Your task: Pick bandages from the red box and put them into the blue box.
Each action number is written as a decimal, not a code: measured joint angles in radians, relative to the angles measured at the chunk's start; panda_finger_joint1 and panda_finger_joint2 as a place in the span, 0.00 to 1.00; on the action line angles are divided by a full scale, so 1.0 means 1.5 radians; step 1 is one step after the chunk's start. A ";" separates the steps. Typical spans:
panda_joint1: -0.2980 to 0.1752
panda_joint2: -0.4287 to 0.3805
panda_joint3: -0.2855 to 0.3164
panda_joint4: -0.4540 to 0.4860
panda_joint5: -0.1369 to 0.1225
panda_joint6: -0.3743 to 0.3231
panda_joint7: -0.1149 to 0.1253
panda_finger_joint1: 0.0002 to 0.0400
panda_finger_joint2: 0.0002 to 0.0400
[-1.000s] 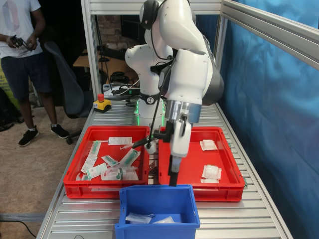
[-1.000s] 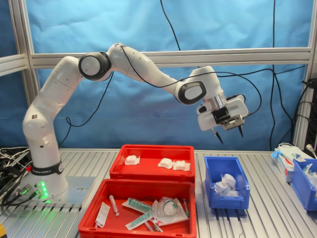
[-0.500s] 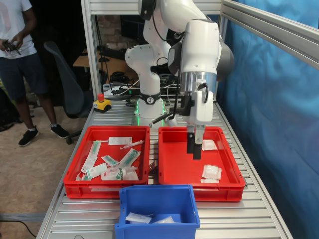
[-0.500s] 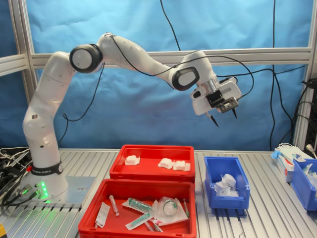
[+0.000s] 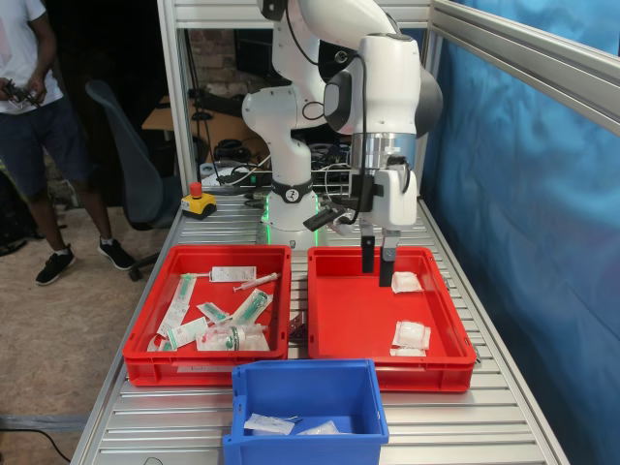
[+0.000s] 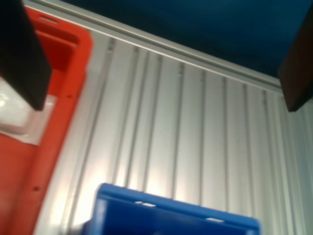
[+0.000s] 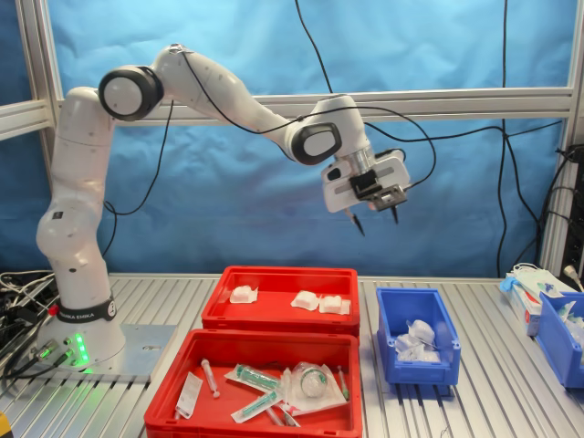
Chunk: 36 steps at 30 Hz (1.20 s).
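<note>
Bandages [image 7: 320, 302] lie in the red box [image 7: 279, 321], three white packets in a row along its far side in the second exterior view; in the first exterior view they sit toward the first exterior view's right side of that box [image 5: 334, 320], one [image 5: 405, 282] near the far end and two [image 5: 411, 336] nearer the front. More white packets [image 7: 415, 338] are in the blue box [image 7: 416, 363], which stands just beside the red box on the slatted metal table [image 7: 474, 401]. Gripper [image 7: 374, 214] hangs high in the air above the red box, well clear of everything, fingers apart and nothing between them; in the first exterior view the two dark fingers [image 5: 367, 254] point down over the front end of the box. Wrist view shows both fingertips [image 6: 22, 51] spread wide, with a red corner holding one packet [image 6: 17, 117], bare table ribs and the blue rim [image 6: 171, 213]. Second red tray [image 7: 255, 415] with syringes and green-printed packets [image 7: 265, 388] sits alongside. Person [image 5: 34, 107] stands at the first exterior view's left.
</note>
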 joint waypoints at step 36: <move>-0.270 -0.177 0.180 -0.195 -0.006 -0.199 -0.011 1.00 1.00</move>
